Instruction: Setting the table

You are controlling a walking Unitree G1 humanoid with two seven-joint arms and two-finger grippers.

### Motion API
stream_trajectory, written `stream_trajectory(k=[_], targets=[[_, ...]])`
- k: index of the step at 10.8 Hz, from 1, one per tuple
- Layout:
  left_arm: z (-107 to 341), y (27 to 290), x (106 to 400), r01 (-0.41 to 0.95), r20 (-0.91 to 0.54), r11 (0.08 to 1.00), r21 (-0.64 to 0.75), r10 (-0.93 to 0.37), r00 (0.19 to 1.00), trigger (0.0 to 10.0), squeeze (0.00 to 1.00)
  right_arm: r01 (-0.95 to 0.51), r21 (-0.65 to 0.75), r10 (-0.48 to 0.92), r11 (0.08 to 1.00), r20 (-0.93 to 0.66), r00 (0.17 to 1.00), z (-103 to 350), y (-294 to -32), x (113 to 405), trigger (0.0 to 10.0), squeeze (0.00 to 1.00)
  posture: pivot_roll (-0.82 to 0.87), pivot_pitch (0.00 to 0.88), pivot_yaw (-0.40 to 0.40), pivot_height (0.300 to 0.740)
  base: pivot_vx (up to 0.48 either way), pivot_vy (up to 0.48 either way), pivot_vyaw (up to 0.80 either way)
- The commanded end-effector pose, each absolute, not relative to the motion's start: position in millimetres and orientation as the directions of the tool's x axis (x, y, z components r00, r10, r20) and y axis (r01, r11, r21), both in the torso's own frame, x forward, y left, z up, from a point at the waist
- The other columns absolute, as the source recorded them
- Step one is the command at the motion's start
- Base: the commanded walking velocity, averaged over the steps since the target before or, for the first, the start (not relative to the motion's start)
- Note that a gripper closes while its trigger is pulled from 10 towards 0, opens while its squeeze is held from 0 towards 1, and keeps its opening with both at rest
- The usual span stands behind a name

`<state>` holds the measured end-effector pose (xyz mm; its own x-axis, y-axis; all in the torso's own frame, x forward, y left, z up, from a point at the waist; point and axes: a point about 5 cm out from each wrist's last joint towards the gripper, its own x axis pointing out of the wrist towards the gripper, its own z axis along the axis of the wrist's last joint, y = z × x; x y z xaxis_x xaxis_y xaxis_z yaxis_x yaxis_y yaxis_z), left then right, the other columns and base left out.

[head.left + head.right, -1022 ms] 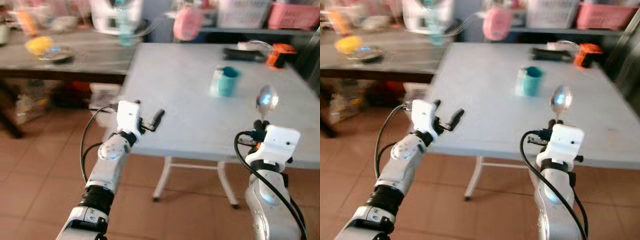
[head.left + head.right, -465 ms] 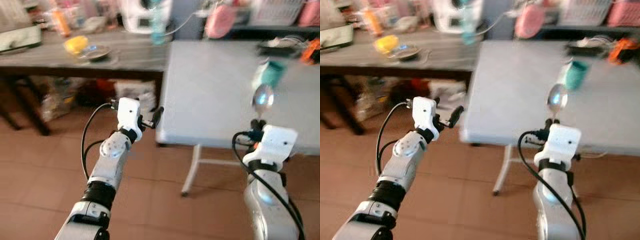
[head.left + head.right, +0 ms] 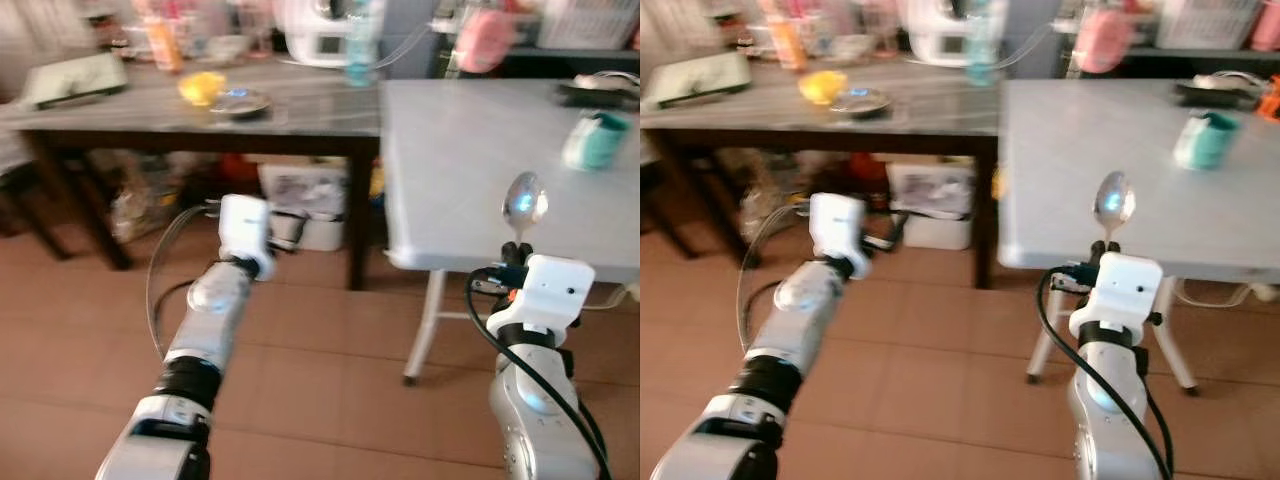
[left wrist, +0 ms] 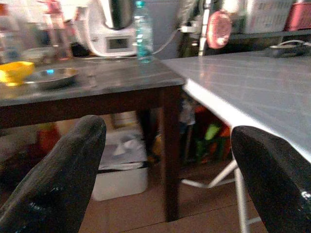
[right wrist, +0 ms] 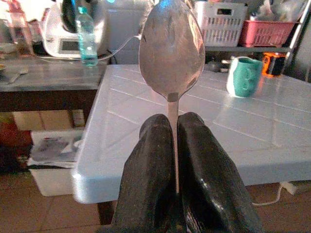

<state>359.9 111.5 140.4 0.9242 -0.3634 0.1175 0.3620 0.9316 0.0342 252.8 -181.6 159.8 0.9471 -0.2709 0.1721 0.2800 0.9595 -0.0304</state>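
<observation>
Near right, short of the white table (image 3: 470, 150): right gripper (image 5: 173, 133) pinching spoon (image 3: 523, 203) upright by its handle, likely for carrying; left gripper (image 4: 165, 165) spread wide, empty.

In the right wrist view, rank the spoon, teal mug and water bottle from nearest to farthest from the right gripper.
1. spoon, clamped upright in the right gripper.
2. teal mug, on the white table's far right side.
3. water bottle, farthest, on the dark table.

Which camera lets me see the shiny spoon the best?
The right wrist view: the spoon is big and sharp there, standing upright with its handle pinched in the right claw. Both eye views show it small and slightly blurry, its bowl sticking up above the right wrist, in front of the white table.
</observation>
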Motion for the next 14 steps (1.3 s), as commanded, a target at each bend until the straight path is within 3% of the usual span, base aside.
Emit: stream_trajectory(k=[1,3,7,14], targets=[[139.5,102.9,359.6,0.377,0.114,0.925,0.038,-0.379,0.918,10.0,0.00,0.298,-0.032,-0.287,0.954,0.184,0.940,161.9,-186.9,249.8,10.0,0.00,-0.03,0.052,0.042,0.740,0.000,0.480,0.00],[139.2,102.8,360.1,0.370,0.113,0.928,0.036,-0.372,0.922,10.0,0.00,0.295,-0.032,-0.286,0.955,0.177,0.942,159.4,-186.2,247.8,10.0,0.00,-0.03,0.058,0.046,0.740,0.000,0.358,0.00],[144.6,100.1,362.3,0.391,0.143,0.920,0.019,-0.389,0.910,10.0,0.00,0.292,-0.037,-0.279,0.956,0.192,0.941,162.2,-186.6,248.7,10.0,0.00,-0.04,0.050,0.050,0.740,0.000,0.000,0.00],[142.3,93.4,360.3,0.434,0.141,0.901,-0.014,-0.428,0.893,10.0,0.00,0.296,-0.043,-0.283,0.954,0.194,0.939,162.1,-186.9,247.1,10.0,0.00,-0.04,0.058,0.055,0.740,0.399,0.000,0.00]])
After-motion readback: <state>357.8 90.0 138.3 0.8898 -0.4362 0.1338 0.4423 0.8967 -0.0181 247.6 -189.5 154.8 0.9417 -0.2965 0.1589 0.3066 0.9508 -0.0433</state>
